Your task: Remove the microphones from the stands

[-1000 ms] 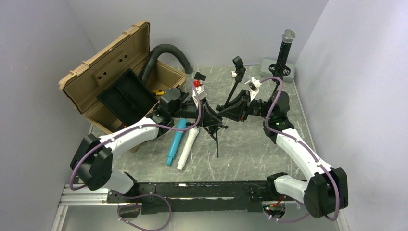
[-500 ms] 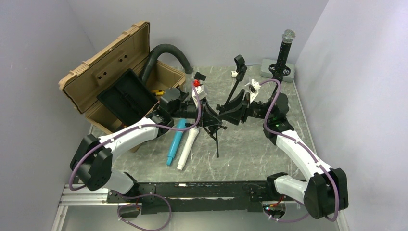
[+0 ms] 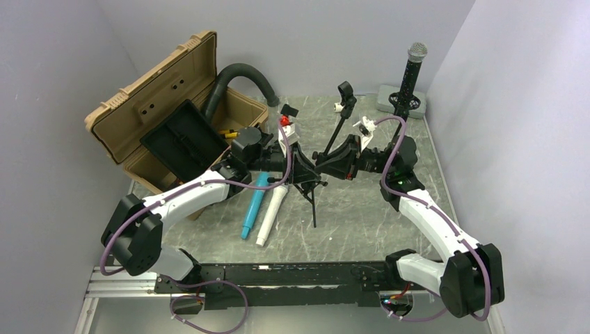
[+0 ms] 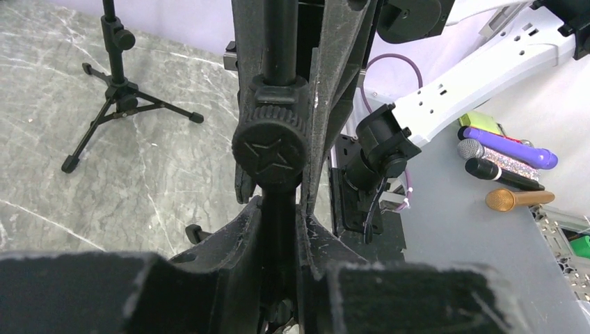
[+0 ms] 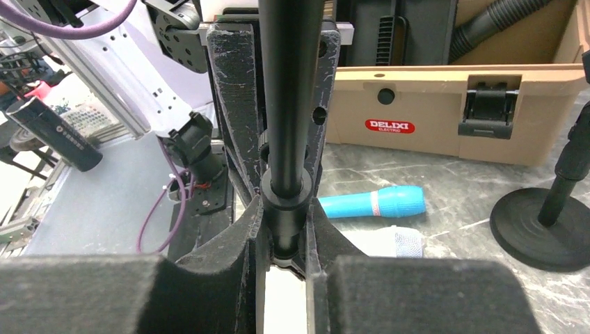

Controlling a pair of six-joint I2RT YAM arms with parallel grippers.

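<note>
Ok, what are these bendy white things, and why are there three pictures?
They are robot arms, a left arm and a right arm, bolted to a table. One picture looks down from above. The other two come from little cameras on each wrist. The left end effector and right end effector are both shut on a black stand between them. On the table lie a blue mic and a white mic, beside an open case with a hose. At the back, a microphone stands upright in a back stand.
</note>
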